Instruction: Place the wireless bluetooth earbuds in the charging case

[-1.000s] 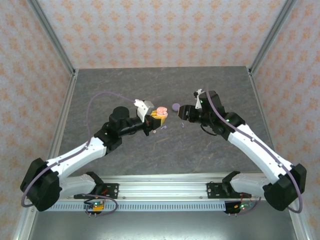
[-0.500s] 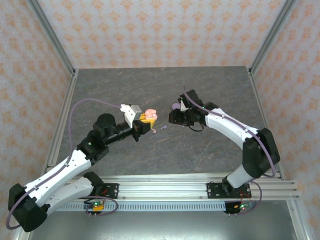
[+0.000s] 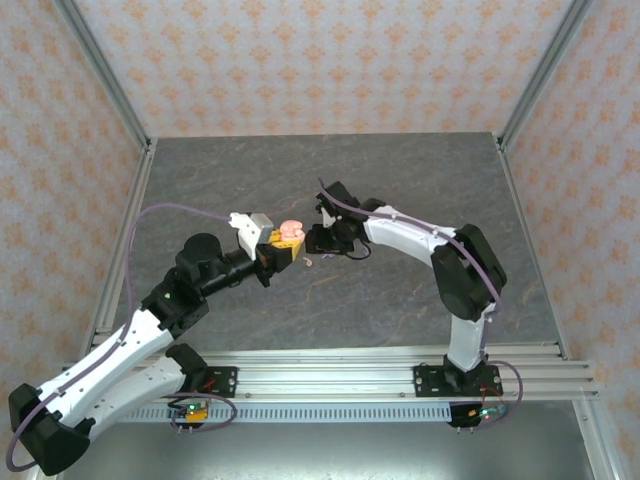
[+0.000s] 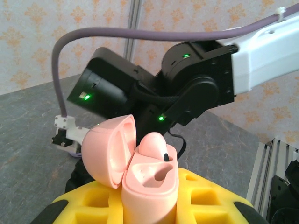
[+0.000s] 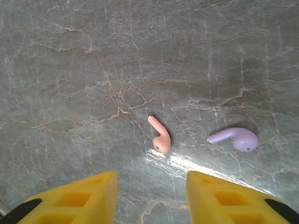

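The left gripper (image 4: 149, 212) is clenched on the pink charging case (image 4: 150, 186). Its yellow fingers (image 4: 205, 196) press the case's lower body from either side at the bottom of the left wrist view. The case stands upright and open, its lid (image 4: 110, 149) tipped over to the left. A seated earbud (image 4: 153, 143), salmon-pink, sits in the far socket with its rounded head above the rim. The nearer socket beside it is an open hollow. Behind the case, across the middle of that frame, is the black wrist of the right arm (image 4: 196, 88), showing small green lights.

The right gripper (image 5: 152, 191) is released. Its two yellow fingers stand apart at the lower edge of the right wrist view, with bare table between them. Just above that gap, near the frame's centre, a loose salmon-pink earbud (image 5: 160, 135) lies on the grey marbled table (image 5: 70, 70), its stem pointing to the upper left. To its right and apart from it lies a lilac earbud (image 5: 235, 138), its stem pointing left. Neither earbud touches the fingers.

In the top view the two grippers are close together near the frame's centre. The left arm extends from the lower left with the case held up. The right arm bends round from the right, its gripper just right of the case. The loose earbud is a pale speck on the table just below them.
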`<state>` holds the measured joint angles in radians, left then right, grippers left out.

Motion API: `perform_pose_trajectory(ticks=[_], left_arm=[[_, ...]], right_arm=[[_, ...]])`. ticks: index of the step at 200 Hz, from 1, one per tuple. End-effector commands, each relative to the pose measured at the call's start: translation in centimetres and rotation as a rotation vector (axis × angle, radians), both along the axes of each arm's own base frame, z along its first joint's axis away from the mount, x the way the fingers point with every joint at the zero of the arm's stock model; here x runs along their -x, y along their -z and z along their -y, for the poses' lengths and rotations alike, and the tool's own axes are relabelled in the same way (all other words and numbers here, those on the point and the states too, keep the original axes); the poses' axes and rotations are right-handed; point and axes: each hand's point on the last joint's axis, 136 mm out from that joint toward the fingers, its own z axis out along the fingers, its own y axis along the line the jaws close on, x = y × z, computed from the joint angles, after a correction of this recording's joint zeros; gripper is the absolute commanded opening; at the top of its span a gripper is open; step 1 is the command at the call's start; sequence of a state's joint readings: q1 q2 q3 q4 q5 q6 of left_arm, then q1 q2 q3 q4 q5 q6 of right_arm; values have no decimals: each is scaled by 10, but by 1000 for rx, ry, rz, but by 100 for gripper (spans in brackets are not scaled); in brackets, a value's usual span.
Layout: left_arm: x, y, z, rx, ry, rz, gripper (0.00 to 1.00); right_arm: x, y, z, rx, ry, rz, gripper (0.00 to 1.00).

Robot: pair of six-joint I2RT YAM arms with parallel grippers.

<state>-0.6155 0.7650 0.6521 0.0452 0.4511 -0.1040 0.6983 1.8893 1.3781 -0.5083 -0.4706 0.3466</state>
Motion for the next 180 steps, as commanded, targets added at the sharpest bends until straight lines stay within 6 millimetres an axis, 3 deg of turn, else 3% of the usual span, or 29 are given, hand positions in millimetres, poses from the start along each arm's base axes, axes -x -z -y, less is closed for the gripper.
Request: perform_pose_trajectory(ticks=[1, 59, 121, 180], left_arm=[[2, 1, -5, 5, -24, -8, 6], [0, -4, -6, 23, -36, -1, 6], [1, -6, -6, 29, -35, -2, 6], [2, -6, -7, 29, -37, -4, 6]], right_arm=[[-7, 6, -2, 55, -17, 8, 41], [-12, 27, -17, 159, -91, -13, 40], [-20, 41, -25, 207, -112, -18, 18], [-22, 55, -24, 249, -113, -44, 11]])
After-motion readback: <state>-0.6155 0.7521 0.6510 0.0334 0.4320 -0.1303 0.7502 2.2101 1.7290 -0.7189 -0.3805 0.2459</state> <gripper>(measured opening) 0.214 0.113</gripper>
